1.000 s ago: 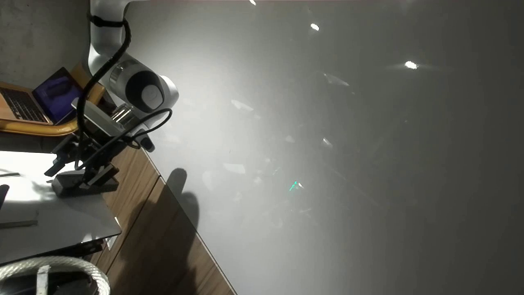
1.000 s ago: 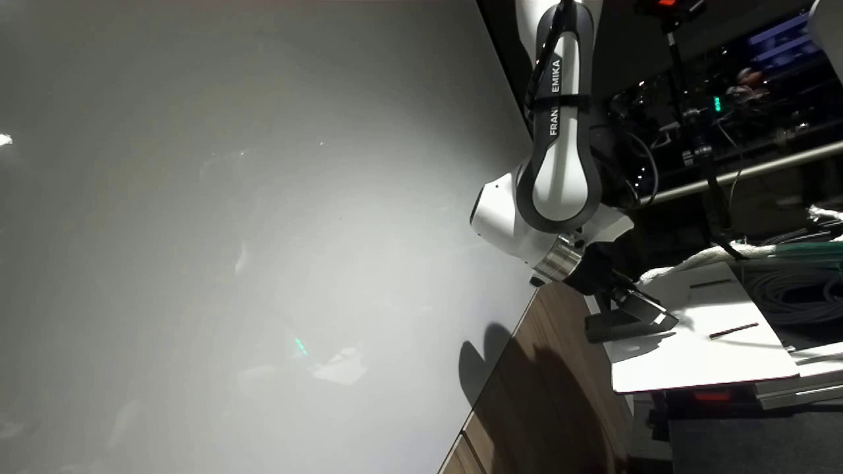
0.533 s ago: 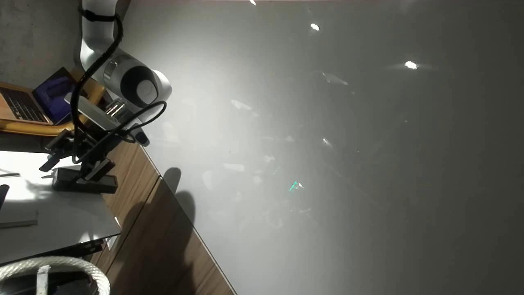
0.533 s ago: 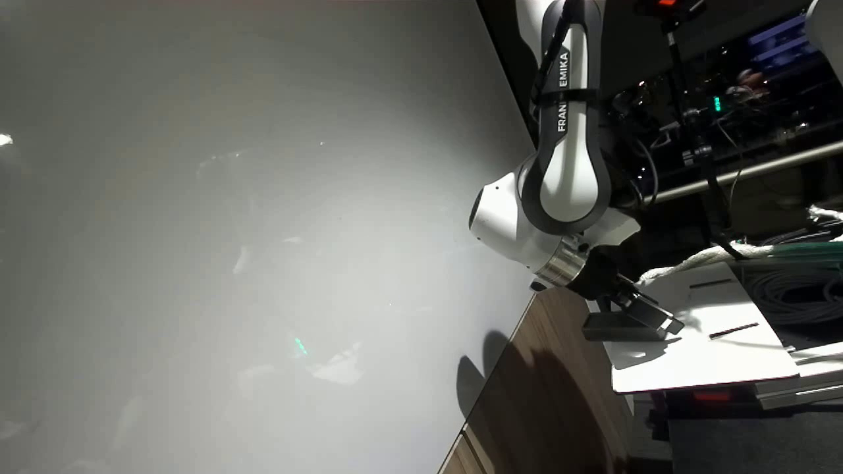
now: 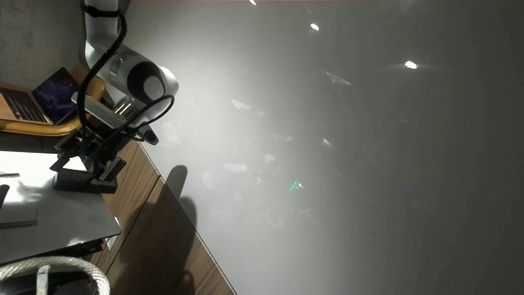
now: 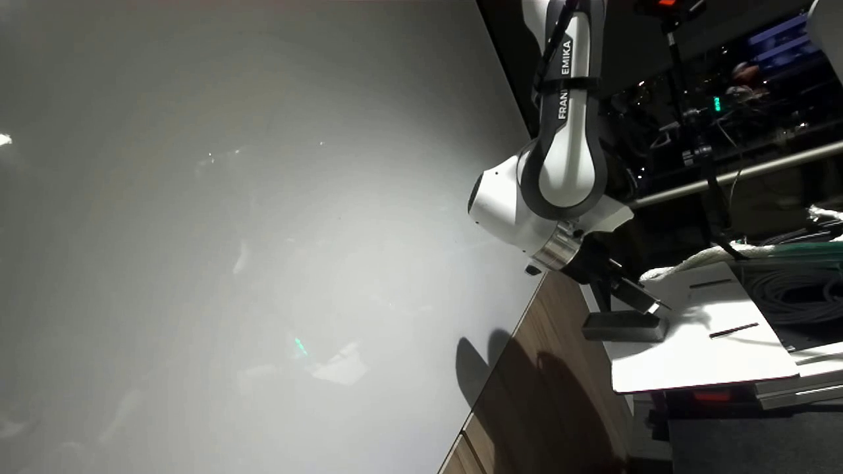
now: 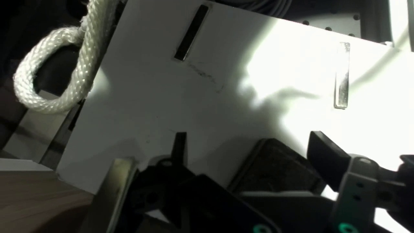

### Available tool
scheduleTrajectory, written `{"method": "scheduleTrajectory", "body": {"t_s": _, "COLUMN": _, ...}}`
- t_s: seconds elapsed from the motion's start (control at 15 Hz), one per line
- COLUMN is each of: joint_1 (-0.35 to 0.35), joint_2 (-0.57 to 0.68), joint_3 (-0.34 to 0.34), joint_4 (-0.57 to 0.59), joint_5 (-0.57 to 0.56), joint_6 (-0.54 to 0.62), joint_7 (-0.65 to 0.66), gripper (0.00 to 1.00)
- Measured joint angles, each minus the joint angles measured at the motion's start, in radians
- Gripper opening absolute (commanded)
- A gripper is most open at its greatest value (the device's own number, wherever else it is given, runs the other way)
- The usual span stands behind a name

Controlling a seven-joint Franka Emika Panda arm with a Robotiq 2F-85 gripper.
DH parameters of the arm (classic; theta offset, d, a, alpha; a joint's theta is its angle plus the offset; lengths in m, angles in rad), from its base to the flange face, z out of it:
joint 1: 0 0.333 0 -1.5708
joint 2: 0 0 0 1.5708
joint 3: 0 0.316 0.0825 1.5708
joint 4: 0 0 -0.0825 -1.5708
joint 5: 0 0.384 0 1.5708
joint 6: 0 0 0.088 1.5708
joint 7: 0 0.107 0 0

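My gripper is open in the wrist view, its fingers far apart and nothing clamped between them. It also shows in both exterior views. A dark rectangular block lies below and between the fingers, nearer the right-hand finger in the wrist view. Part of the gripper hides the block's near end. The block rests at the edge of a white board, beside the wood surface. I cannot tell whether a finger touches the block.
The white board carries a dark strip and a shiny metal strip. A thick white rope loop lies beside it. A wood surface borders a large glossy grey surface. A laptop stands on a yellow chair.
In an exterior view the gripper shifted left, then back right. It now stands slightly higher over the block. The block sits at a slightly different angle than one second ago.
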Motion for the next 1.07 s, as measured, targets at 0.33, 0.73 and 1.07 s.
{"method": "scheduleTrajectory", "body": {"t_s": 0.33, "joint_1": 0.012, "joint_2": -0.165, "joint_3": 0.042, "joint_4": 0.0, "joint_5": 0.043, "joint_6": -0.119, "joint_7": -0.002, "gripper": 1.0}}
{"method": "scheduleTrajectory", "body": {"t_s": 0.73, "joint_1": 0.062, "joint_2": -0.395, "joint_3": 0.083, "joint_4": -0.001, "joint_5": 0.168, "joint_6": -0.083, "joint_7": -0.017, "gripper": 1.0}}
{"method": "scheduleTrajectory", "body": {"t_s": 1.07, "joint_1": 0.073, "joint_2": -0.465, "joint_3": 0.084, "joint_4": -0.015, "joint_5": 0.184, "joint_6": -0.068, "joint_7": -0.021, "gripper": 1.0}}
